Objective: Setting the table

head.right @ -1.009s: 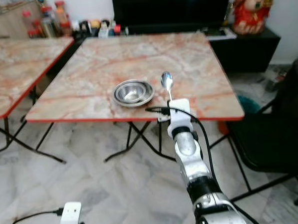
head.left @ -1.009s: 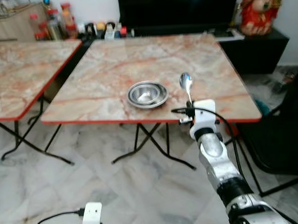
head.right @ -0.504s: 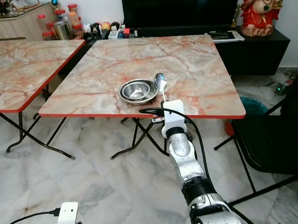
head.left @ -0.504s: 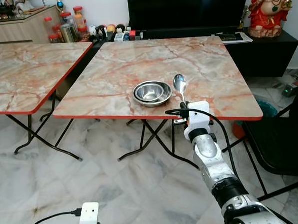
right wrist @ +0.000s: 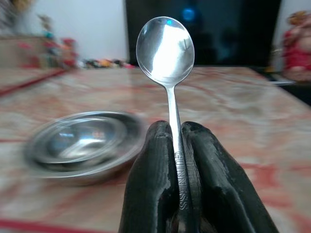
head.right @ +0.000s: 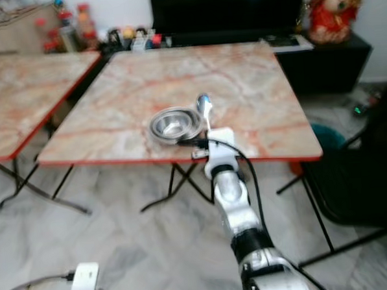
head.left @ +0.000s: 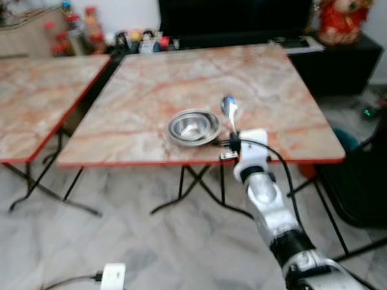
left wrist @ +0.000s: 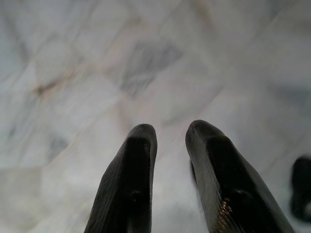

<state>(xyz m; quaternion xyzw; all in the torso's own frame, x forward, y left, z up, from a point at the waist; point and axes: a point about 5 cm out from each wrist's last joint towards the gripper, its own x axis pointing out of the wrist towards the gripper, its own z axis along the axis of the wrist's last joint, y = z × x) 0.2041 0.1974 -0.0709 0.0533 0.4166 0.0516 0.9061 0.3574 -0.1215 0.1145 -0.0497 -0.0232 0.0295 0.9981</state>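
Note:
A steel spoon stands upright, bowl up, with my right gripper shut on its handle. The gripper hovers at the near edge of the marble-patterned table, just right of a stack of steel bowls. In the right wrist view the bowls lie beside the spoon. My left arm hangs low near the floor; its fingers stand a little apart over marble tiles, holding nothing.
A second table stands to the left. Jars and bottles line a low shelf at the back beside a black screen. A red statue is back right. A dark chair sits right of the table.
The camera has shifted and blurred. My right gripper with the spoon has come closer to the bowls and further in over the table.

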